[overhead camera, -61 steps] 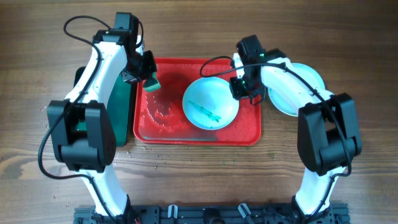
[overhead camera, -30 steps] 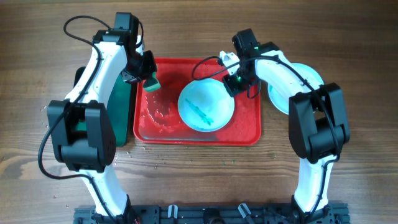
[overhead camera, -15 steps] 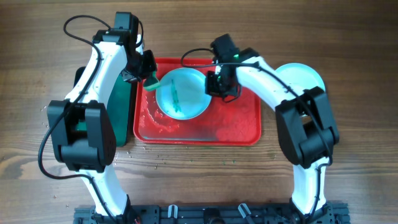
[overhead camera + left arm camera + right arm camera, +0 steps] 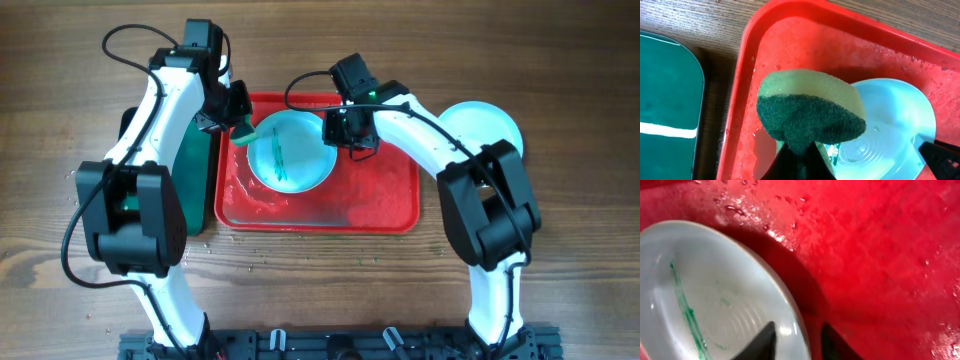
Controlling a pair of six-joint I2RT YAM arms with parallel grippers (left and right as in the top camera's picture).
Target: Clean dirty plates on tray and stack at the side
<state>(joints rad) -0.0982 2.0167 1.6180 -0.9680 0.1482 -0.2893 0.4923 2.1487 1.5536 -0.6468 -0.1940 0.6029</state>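
A pale aqua plate (image 4: 291,150) with a green smear lies tilted in the red tray (image 4: 385,205). My right gripper (image 4: 343,133) is partly open around its right rim; the right wrist view shows the rim between the fingers (image 4: 799,341). My left gripper (image 4: 238,124) is shut on a yellow-and-green sponge (image 4: 810,112) at the plate's left edge, over the tray's far left part. The plate (image 4: 890,130) shows beside the sponge in the left wrist view. Another pale aqua plate (image 4: 485,122) lies on the table right of the tray.
A dark green tray (image 4: 200,170) lies against the red tray's left side, mostly under my left arm; it also shows in the left wrist view (image 4: 665,100). The red tray's floor is wet. The table (image 4: 560,220) is wood.
My right gripper has dragged the smeared plate leftward across the tray until it reaches the sponge. The left arm has stayed still.
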